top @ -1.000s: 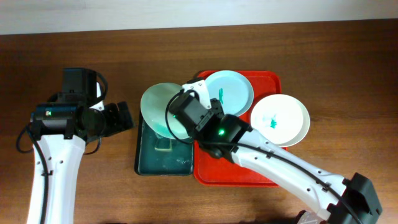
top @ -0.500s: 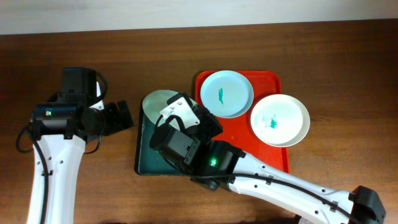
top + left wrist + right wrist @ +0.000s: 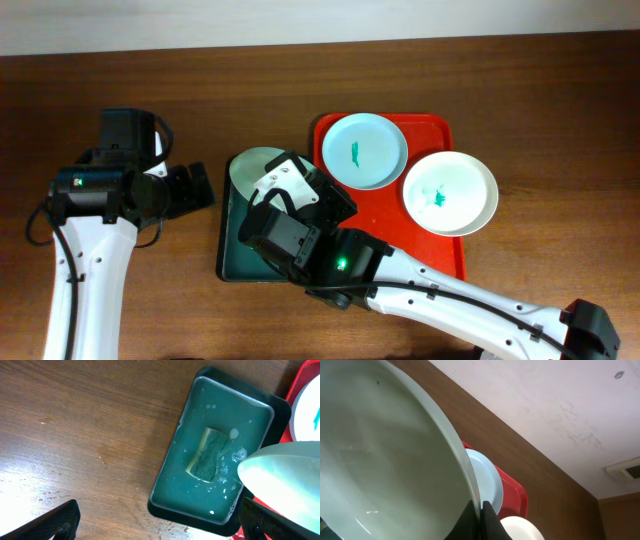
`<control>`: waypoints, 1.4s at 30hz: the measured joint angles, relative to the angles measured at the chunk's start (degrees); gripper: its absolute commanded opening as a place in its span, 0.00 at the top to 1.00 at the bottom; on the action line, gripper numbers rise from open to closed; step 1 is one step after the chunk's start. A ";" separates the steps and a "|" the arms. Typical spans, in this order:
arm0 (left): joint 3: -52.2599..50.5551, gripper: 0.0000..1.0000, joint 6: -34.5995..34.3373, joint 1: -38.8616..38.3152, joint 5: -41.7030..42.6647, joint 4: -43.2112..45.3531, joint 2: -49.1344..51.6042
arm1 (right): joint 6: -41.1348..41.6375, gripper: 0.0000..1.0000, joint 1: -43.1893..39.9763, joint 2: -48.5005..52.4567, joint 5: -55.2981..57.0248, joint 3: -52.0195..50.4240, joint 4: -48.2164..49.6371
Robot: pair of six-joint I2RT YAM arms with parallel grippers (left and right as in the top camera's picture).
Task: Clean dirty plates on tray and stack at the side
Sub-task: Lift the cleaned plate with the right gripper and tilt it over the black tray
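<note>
My right gripper (image 3: pixel 482 510) is shut on the rim of a pale plate (image 3: pixel 380 460) and holds it tilted over the dark green tray. In the overhead view only the plate's far edge (image 3: pixel 252 163) shows past my right wrist (image 3: pixel 290 225). It also shows at the right of the left wrist view (image 3: pixel 287 477). The red tray (image 3: pixel 440 250) holds a pale-blue plate (image 3: pixel 364 150) and a white plate (image 3: pixel 450 192), each with a teal smear. My left gripper (image 3: pixel 195 188) is open and empty, left of the green tray, its fingers wide apart (image 3: pixel 162 530).
The dark green tray (image 3: pixel 170 495) holds shallow water and a sponge (image 3: pixel 207 455). It lies against the red tray's left side (image 3: pixel 296 387). Bare wooden table lies to the left and at the back. A pale wall shows in the right wrist view.
My right arm has raised and tilted the plate above the green tray, then nearly stopped. The left arm has not moved.
</note>
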 measured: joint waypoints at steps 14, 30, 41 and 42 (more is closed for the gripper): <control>0.00 0.01 -0.02 0.00 0.00 -0.02 0.00 | 15.21 0.96 -4.92 0.24 -12.96 0.15 -7.65; 0.00 0.01 -0.02 0.11 -0.02 -0.09 0.00 | 21.64 0.96 -85.31 -14.75 -62.60 3.32 -31.39; 0.00 0.01 0.00 0.09 -0.02 -0.13 0.00 | 19.80 0.91 -109.09 17.62 -58.97 2.64 -29.77; 0.00 0.01 -0.02 0.09 -0.02 -0.13 0.00 | 19.17 0.77 -108.91 18.53 -58.66 2.49 -29.44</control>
